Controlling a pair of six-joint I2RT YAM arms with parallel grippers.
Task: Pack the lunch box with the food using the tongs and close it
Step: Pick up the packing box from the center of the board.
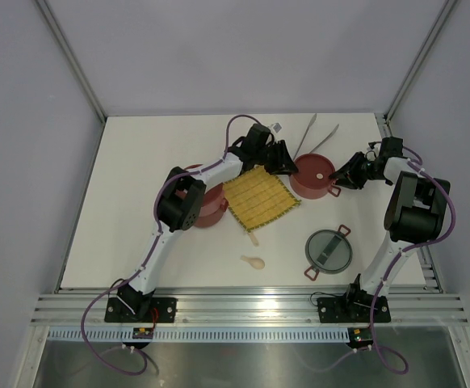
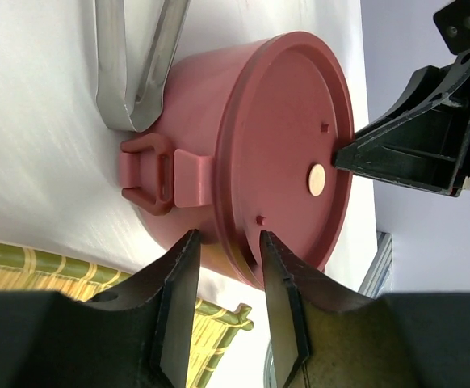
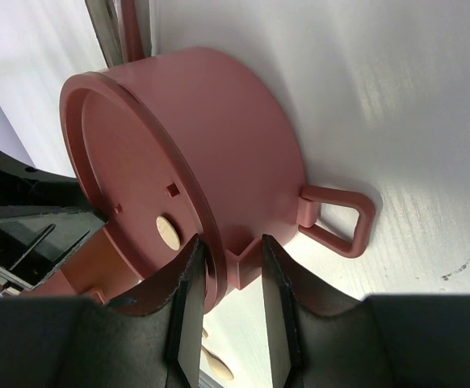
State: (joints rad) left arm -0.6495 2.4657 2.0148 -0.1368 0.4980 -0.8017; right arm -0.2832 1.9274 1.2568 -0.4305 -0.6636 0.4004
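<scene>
Left jaws: half-narrowed, astride the rim of the disc lid (image 2: 291,153) on the lidded tier (image 1: 314,174) — contact unclear, cannot tell whether gripping.
Right jaws: narrowed on the opposite rim, one on the lid face, one at the wall lug, seemingly clamped to steady the tier.
Reason: probably one side bracing while the other lifts the lid, since packing needs the tier open.
Tongs (image 1: 314,136): flat on the bench (image 1: 138,202) just beyond both jaws, untouched — thin bright steel, narrow V.
Tier: dark-red matt plastic, round, straight-walled, with a loop handle (image 3: 340,218).
Food: none in view.
Nearer than the jaws: ribbed yellow mat (image 1: 259,198), cream spoon (image 1: 253,261), grey clip lid (image 1: 329,250).
</scene>
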